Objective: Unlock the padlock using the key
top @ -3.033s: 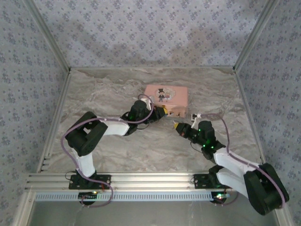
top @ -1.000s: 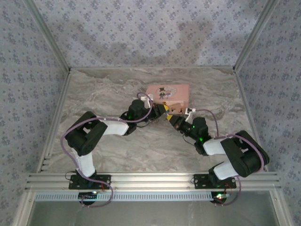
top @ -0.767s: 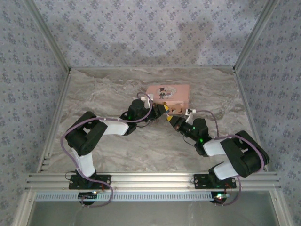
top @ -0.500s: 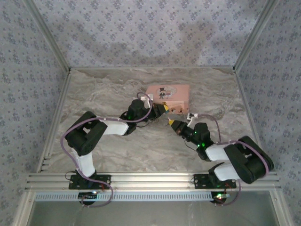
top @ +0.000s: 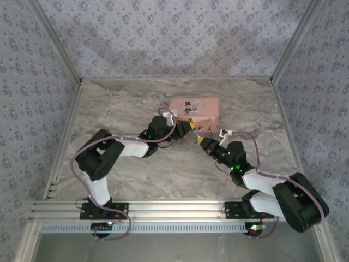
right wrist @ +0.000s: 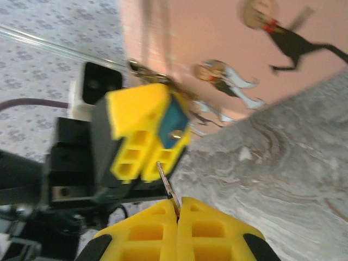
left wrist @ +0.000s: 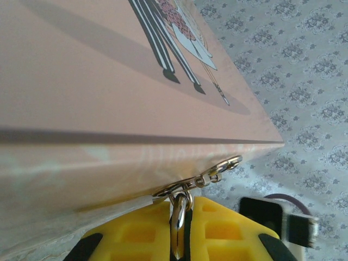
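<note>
Clamping the padlock point(left wrist: 177, 220), left hand point(top: 188, 127) faces right hand point(right wrist: 178, 209) closed on the key point(right wrist: 166, 185) beside pink tin point(top: 194, 107).

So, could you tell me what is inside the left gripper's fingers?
Part of the padlock: a silvery loop hanging from the pink tin's hasp. The left fingers cover the rest of it.

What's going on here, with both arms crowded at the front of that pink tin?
The left pincer is clamped on the small blue padlock, which hangs from the clasp at the front of the pink tin. The right pincer is shut on the key, whose tip points at the left pincer from close by. The keyhole is hidden, so it is unclear whether the key has gone in.
</note>
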### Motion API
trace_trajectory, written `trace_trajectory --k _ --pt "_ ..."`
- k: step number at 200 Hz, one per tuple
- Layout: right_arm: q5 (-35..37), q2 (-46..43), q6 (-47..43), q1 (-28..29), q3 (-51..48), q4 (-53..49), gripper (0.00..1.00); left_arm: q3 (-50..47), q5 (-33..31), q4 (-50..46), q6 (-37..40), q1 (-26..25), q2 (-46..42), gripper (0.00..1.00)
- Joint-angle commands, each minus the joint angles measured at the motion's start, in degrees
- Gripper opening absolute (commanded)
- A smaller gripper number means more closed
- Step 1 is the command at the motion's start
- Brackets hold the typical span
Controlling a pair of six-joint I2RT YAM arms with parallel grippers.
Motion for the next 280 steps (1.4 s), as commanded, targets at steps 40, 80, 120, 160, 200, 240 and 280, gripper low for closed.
trace_trajectory --k 40,80,120,160,200,240,280 --pt "-1.1 8.0 2.0 -0.2 3.0 10.1 0.0 -0.1 1.1 5.2 -1.7 0.5 -0.8 0.0" --pt "-1.1 8.2 1.5 -0.5 3.7 9.3 0.0 0.2 1.3 5.7 -2.0 0.4 -0.4 0.0" --pt "-1.4 9.5 1.5 -0.7 4.6 10.1 0.0 0.4 1.5 6.0 -2.4 0.4 -0.2 0.0" --pt "-1.7 9.7 1.3 -0.8 5.4 10.3 0.0 0.4 1.9 6.2 -2.5 0.4 0.0 0.0" --pt "-1.7 10.8 1.5 -0.8 5.6 10.5 0.0 0.2 1.9 7.1 -3.1 0.4 0.3 0.0" --pt "-1.8 12.5 1.8 -0.7 5.9 12.0 0.0 0.2 1.8 7.4 -3.2 0.4 0.5 0.0" --pt "-1.4 12.5 1.9 -0.8 5.4 13.4 0.0 0.2 2.2 7.5 -3.3 0.4 0.6 0.0"
